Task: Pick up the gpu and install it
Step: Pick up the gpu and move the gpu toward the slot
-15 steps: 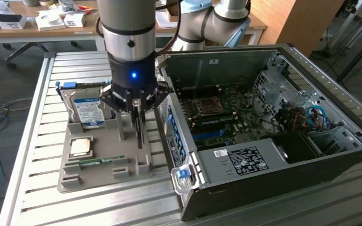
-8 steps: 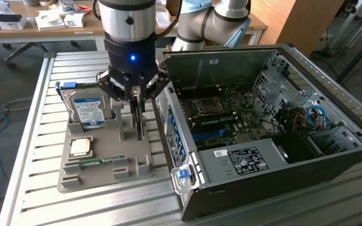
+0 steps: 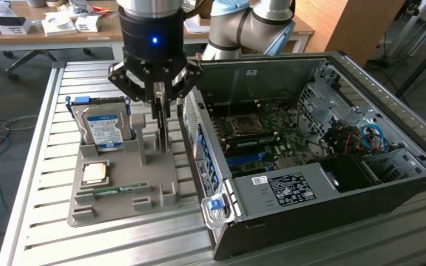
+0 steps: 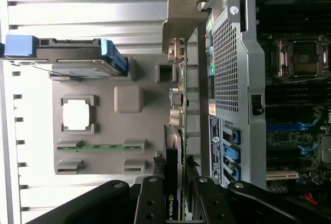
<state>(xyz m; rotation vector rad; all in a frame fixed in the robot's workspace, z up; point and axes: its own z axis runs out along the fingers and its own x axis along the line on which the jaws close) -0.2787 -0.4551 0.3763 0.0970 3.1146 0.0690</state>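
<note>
Gripper [image 3: 161, 102] clenched on gpu [image 3: 162, 130], which stands on edge over holder tray [image 3: 124, 208], nine o'clock of open case [image 3: 324, 221]. Grasp made; card not yet installed.

Slatted aluminium table [image 3: 35, 166] carries two things. Grey parts fixture [image 3: 120, 210] sits flat on the exterior view's left, open PC case [image 3: 294, 233] lies on its side at the right. They're just beside each other, can't tell whether they touch.
</note>
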